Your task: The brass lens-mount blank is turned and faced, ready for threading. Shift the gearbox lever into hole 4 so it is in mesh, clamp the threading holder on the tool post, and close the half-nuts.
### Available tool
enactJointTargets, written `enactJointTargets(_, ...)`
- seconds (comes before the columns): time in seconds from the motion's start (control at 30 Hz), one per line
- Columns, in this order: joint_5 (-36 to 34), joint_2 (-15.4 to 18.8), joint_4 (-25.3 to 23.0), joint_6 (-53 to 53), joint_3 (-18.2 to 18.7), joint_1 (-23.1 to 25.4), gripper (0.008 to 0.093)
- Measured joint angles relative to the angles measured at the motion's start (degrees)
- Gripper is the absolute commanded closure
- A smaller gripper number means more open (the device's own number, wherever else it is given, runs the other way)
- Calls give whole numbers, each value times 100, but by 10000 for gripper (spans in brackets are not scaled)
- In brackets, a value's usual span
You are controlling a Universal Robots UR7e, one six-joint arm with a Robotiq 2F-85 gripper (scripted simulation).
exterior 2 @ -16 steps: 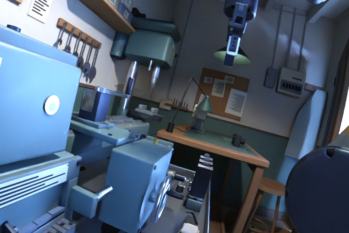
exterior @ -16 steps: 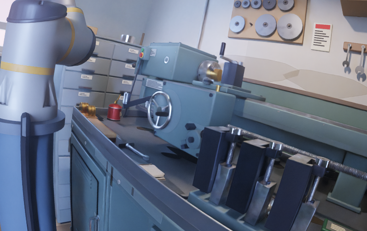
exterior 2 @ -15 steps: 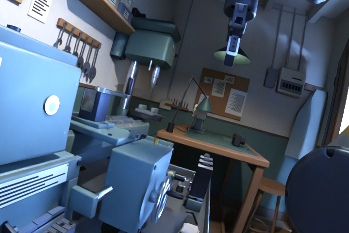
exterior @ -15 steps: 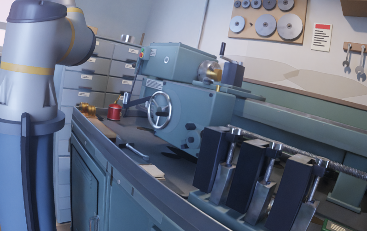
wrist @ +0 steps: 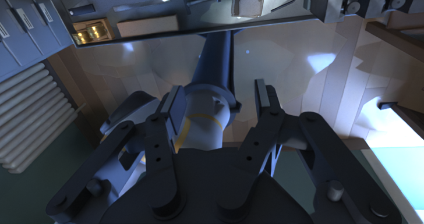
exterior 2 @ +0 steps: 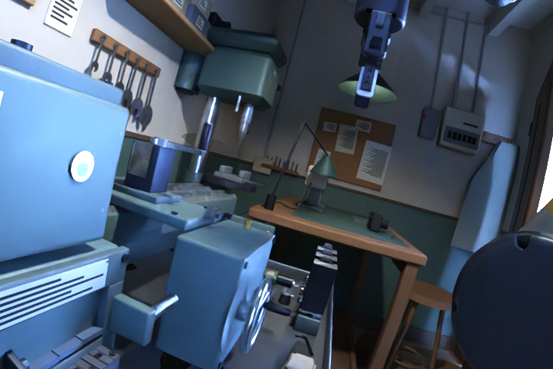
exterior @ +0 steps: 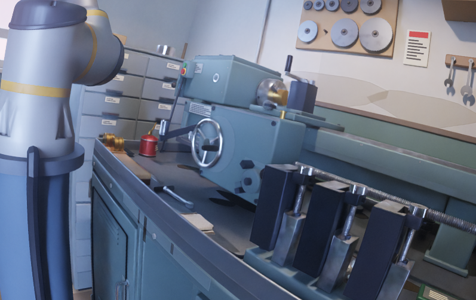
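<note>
The gearbox lever [exterior: 171, 112], a dark arm, reaches out to the left from the front of the blue lathe, behind the handwheel, to a silver knob at its end. The brass lens-mount blank [exterior: 277, 95] sits in the chuck beside the dark tool post block [exterior: 302, 95]. Three dark tool holders [exterior: 329, 224] stand in a rack at the bench's right end. My gripper [exterior 2: 364, 93] hangs high above the room, well away from the lathe; it is open and holds nothing. From the wrist camera my gripper [wrist: 218, 99] looks down on my own arm and the floor.
A grey drawer cabinet [exterior: 135, 93] stands behind the lathe's left end. On the bench lie a red oil can [exterior: 148, 144], brass parts [exterior: 113, 141], a hammer [exterior: 176, 194] and a handwheel [exterior: 206, 143] on the carriage apron. A wooden desk [exterior 2: 342, 228] stands across the aisle.
</note>
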Motion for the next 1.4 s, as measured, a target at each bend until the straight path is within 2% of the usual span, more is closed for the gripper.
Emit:
enactJointTargets(0.47, 0, -20, -5, 45, 24, 43, 354)
enactJointTargets(0.77, 5, -169, -42, 404, 204, 402, 354)
enactJointTargets(1.07, 13, -391, -172, 1287, 542, 1286, 354)
enactJointTargets(1.4, 14, -430, -551, 2866, 934, 2868, 354)
